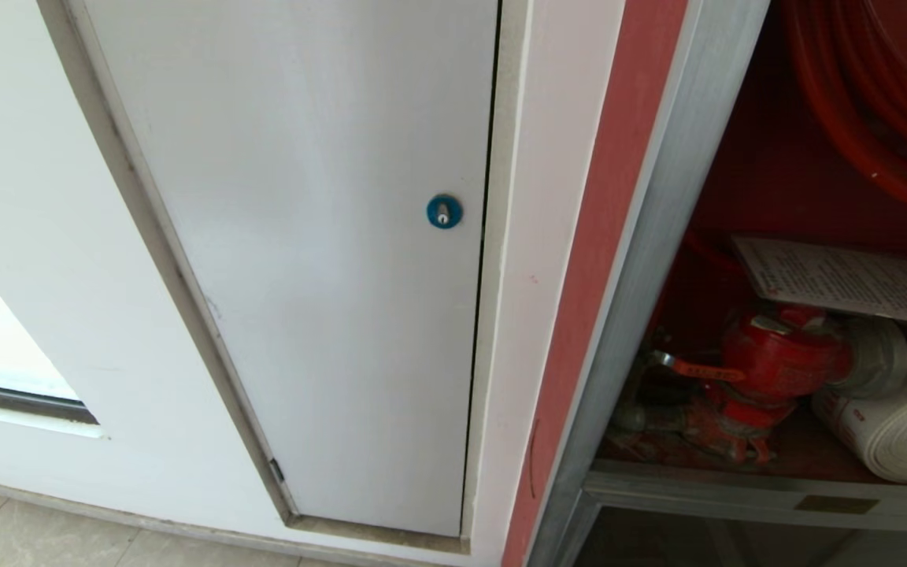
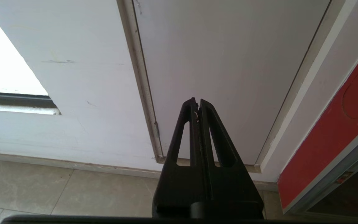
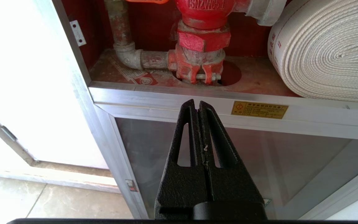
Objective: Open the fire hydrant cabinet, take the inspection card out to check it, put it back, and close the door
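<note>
Inside the open cabinet [image 1: 642, 260], the card [image 1: 847, 279] rests above the valve [image 1: 776, 362]; both pincers, left [image 2: 197, 100] and right [image 3: 197, 102], are closed, empty; door-closing seemingly remains.

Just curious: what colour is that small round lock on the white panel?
Blue lock, clearest in the head view.

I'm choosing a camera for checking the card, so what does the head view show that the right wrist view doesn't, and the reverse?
Only the head view shows the inspection card lying above the red hydrant valve, the red hose reel, and the white panel with its blue round lock.

Only the right wrist view shows the right gripper, shut and empty.

Both show the open fire hydrant cabinet, the valve and the white rolled hose.
</note>
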`<state>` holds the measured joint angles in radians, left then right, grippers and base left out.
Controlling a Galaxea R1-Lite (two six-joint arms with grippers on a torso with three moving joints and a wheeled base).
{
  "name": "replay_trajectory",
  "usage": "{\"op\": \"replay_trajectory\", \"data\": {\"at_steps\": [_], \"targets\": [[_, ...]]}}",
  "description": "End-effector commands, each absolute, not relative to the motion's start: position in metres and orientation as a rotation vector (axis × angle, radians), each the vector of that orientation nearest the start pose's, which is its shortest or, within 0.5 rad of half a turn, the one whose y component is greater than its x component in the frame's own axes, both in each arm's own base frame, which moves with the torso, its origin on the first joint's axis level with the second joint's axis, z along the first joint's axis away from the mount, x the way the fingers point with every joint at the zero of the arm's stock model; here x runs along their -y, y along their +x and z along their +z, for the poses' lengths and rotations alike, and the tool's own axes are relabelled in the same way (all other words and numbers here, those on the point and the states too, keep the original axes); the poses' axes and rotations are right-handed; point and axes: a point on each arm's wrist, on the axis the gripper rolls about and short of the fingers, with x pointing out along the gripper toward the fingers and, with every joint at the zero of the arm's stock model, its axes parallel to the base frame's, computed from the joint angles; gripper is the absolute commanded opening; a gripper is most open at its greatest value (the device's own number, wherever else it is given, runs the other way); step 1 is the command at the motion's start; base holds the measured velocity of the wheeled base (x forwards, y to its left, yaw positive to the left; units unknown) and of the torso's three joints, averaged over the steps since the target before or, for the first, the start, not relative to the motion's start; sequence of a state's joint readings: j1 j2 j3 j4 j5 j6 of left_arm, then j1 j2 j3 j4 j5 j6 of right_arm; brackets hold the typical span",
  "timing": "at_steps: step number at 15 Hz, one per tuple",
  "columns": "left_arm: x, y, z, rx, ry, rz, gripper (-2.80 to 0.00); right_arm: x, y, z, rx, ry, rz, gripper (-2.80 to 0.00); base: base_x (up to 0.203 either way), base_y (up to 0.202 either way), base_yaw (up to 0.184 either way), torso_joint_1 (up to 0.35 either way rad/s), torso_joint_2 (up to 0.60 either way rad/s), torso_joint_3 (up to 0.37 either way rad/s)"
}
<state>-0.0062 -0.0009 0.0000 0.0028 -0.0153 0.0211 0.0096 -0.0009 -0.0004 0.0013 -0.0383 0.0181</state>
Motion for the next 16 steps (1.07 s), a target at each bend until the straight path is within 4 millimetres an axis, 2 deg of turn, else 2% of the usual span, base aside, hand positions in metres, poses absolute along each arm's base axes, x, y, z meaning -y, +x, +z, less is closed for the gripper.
{"op": "replay_trajectory", "data": {"at_steps": [1, 16], "targets": [[0.0002, -0.0228, 0.0752, -0.003, 0.021, -0.022, -2.8, 0.0011, -0.0229, 0.0753, 0.0, 0.015, -0.028, -2.8, 0.0, 0.0, 0.0, 0.0, 0.0, 0.0], [0.0002, -0.0228, 0.0752, -0.003, 0.023, -0.022, -2.8, 0.001, -0.0229, 0.0753, 0.0, -0.002, -0.024, -2.8, 0.0, 0.0, 0.0, 0.0, 0.0, 0.0]]}}
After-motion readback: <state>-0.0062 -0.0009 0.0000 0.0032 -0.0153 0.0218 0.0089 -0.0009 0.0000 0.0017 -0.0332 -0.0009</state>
